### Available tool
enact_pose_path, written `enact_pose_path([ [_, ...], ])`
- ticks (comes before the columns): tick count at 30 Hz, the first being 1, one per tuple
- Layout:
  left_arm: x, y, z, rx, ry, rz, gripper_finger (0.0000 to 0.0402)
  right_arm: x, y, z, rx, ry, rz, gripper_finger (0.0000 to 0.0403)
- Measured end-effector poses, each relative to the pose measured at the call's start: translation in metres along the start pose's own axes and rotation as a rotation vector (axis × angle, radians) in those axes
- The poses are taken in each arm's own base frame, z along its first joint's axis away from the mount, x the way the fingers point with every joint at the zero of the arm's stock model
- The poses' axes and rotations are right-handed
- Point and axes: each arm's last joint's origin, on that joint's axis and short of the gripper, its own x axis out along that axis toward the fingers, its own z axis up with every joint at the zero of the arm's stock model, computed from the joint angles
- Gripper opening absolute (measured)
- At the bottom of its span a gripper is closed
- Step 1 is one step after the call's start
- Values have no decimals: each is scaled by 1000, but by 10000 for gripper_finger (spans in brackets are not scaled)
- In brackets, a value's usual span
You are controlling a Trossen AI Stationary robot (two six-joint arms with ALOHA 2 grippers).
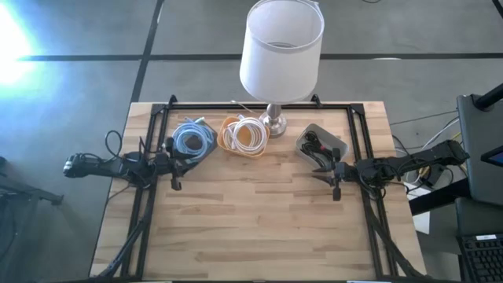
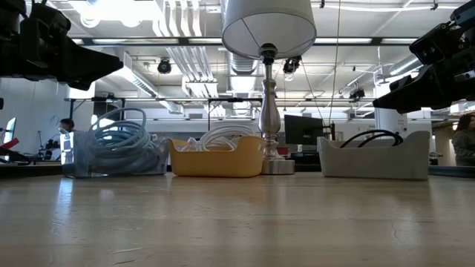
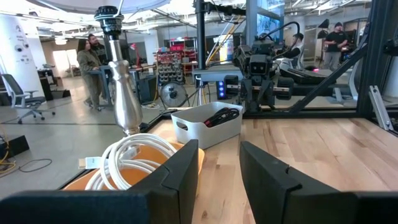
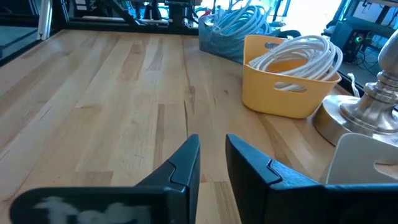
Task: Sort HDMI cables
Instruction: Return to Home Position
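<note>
The left gripper's 2 fingers stand slightly parted, holding nothing, just beside the clear bin heaped with light blue cables. The right gripper is also parted and empty, next to the grey bin holding black cables. Between the 2 bins, by the lamp, an orange tray holds white cables.

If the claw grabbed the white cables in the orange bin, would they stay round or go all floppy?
Probably floppy: the white cables are loose loops bulging above the orange bin, so they would likely sag and uncoil. They look thin, so probably light. One loop might snag another and drag it.
</note>
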Motion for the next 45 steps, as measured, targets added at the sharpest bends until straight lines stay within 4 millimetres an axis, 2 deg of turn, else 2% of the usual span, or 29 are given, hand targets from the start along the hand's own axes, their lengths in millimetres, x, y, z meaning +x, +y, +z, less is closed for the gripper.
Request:
enact_pose_path([
  [23,0,0,0,0,0,0,122,0,0,0,1,0,0,91],
  [38,0,0,0,0,0,0,122,0,0,0,1,-1,0,68],
  [45,0,0,0,0,0,-1,122,0,0,0,2,-1,0,76],
])
